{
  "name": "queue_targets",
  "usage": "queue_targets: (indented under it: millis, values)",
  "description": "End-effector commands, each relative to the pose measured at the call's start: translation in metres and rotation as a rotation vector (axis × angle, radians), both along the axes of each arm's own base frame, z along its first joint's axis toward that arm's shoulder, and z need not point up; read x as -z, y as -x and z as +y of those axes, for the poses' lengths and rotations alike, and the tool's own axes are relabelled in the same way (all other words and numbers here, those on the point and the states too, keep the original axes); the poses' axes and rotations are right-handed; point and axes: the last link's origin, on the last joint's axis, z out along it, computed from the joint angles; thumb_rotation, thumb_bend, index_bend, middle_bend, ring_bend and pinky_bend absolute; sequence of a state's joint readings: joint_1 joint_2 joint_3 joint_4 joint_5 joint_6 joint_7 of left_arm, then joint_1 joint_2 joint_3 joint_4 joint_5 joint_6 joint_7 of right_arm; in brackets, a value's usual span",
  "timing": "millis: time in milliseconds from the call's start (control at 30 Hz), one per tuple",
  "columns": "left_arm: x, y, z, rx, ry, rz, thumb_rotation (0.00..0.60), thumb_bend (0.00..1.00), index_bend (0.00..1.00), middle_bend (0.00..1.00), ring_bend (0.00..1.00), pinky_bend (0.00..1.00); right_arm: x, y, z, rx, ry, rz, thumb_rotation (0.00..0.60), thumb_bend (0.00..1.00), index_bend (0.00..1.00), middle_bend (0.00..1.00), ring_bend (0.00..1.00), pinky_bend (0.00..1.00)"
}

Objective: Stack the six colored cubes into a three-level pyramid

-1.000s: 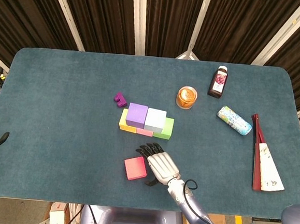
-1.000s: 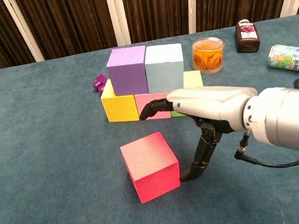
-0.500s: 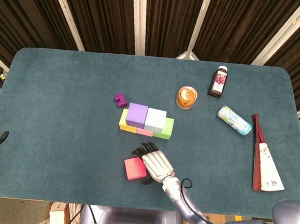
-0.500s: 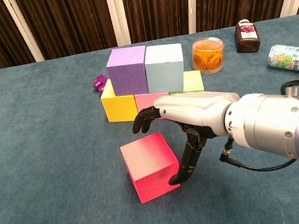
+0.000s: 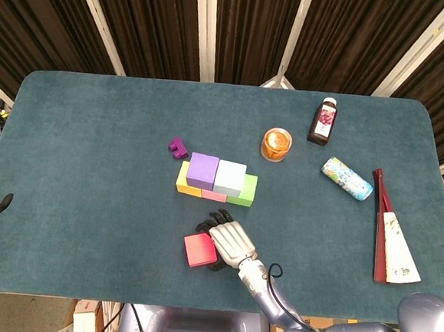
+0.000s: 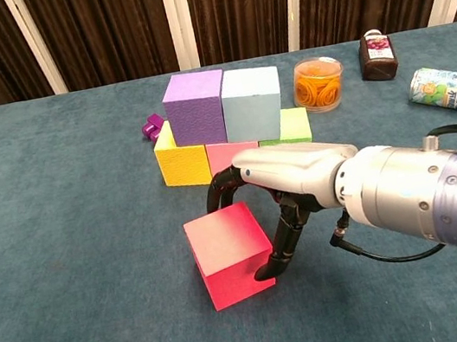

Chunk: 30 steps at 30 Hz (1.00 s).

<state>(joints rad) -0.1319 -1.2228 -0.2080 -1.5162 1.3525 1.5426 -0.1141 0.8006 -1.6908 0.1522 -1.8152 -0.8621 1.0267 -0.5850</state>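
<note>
Closing in since a second ago, the right hand [image 6: 287,180] now brackets the red cube [image 6: 229,254].
Its fingers [image 6: 221,186] curl over the cube's far top edge and the thumb [image 6: 278,246] meets its right face; a firm grip cannot be told, and the cube sits on the table [image 6: 66,251]. Beyond the fingertips stands the stack: purple cube [image 6: 195,107] and pale blue cube [image 6: 251,102] on the yellow cube [image 6: 182,163], pink cube [image 6: 228,155] and green cube [image 6: 294,125]. Farther right are an orange jar [image 6: 317,83], a dark bottle [image 6: 377,54] and a printed can [image 6: 452,90]; their labels are unreadable. Left hand at the table's far left edge.
</note>
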Motion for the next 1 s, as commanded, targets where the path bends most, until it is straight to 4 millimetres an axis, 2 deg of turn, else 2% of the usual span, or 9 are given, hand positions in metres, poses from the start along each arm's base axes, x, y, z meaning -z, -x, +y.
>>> queue_targets:
  millis: [33,667,1000]
  values:
    - [0.0,0.0,0.0,0.0,0.0,-0.003,0.6,0.27,0.1,0.04,0.0,0.0,0.0,0.0,0.0,0.0,-0.002,-0.005,0.6,0.15,0.31,0.33,0.14,0.0]
    - [-0.001,0.001,0.001,-0.007,-0.006,-0.014,0.6,0.27,0.1,0.04,0.0,0.0,0.004,0.003,-0.001,0.012,-0.014,-0.028,0.6,0.19,0.4,0.39,0.19,0.0]
    - [-0.001,0.001,0.002,-0.007,-0.007,-0.015,0.6,0.27,0.1,0.04,0.0,0.0,-0.007,0.005,0.0,0.028,-0.005,-0.058,0.6,0.19,0.42,0.41,0.2,0.0]
